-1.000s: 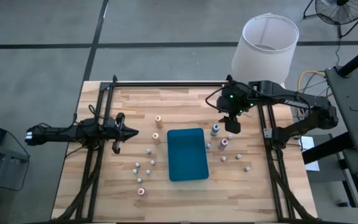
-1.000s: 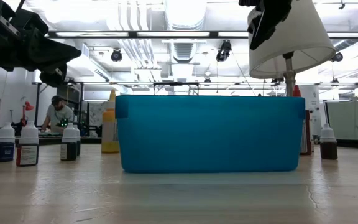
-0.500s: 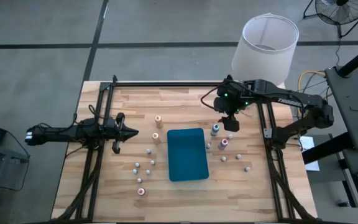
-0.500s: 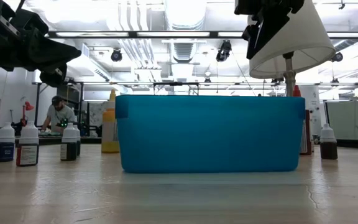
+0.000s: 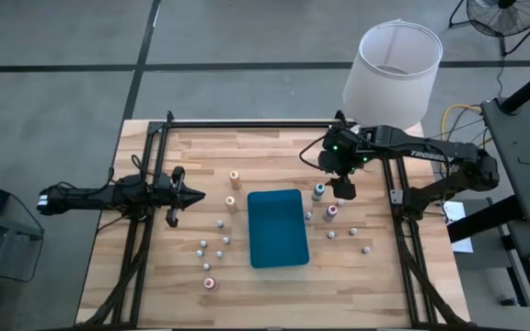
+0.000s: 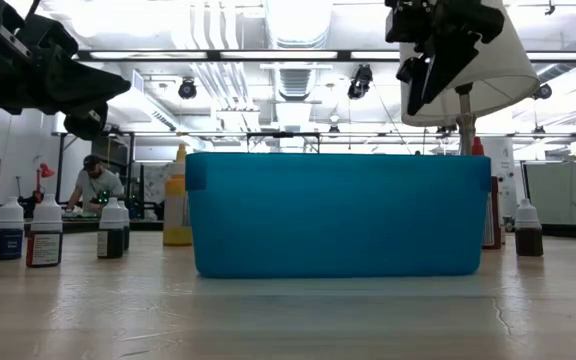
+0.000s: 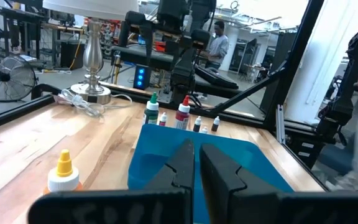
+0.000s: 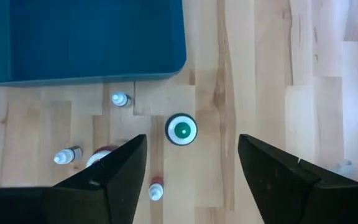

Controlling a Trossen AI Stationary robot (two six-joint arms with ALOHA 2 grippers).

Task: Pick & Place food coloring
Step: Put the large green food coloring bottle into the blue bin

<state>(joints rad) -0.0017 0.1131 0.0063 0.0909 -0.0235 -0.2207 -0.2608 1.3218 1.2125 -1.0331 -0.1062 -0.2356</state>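
Observation:
The food coloring bottles stand upright and scattered on the wooden table around a teal tray (image 5: 277,228). Two have orange tops (image 5: 235,175), two have magenta tops (image 5: 331,211), and several are small whitish ones (image 5: 221,223). One green-topped bottle (image 5: 318,191) stands just right of the tray. My right gripper (image 5: 343,188) is open and hangs above it, fingers pointing down. In the right wrist view its fingers stand on either side of the bottle's top (image 8: 181,130), well above it. My left gripper (image 5: 191,195) is shut and empty, held level left of the tray.
A lamp with a white shade (image 5: 392,69) stands at the far right corner, close behind my right arm. Black frame rails (image 5: 247,123) run along the table's far, left and right sides. Bare wood lies near the front edge (image 5: 274,299). A person (image 6: 93,180) is in the room behind.
My right gripper has come down a little over the green-topped bottle and shifted slightly, staying open. The bottles and the tray have not moved.

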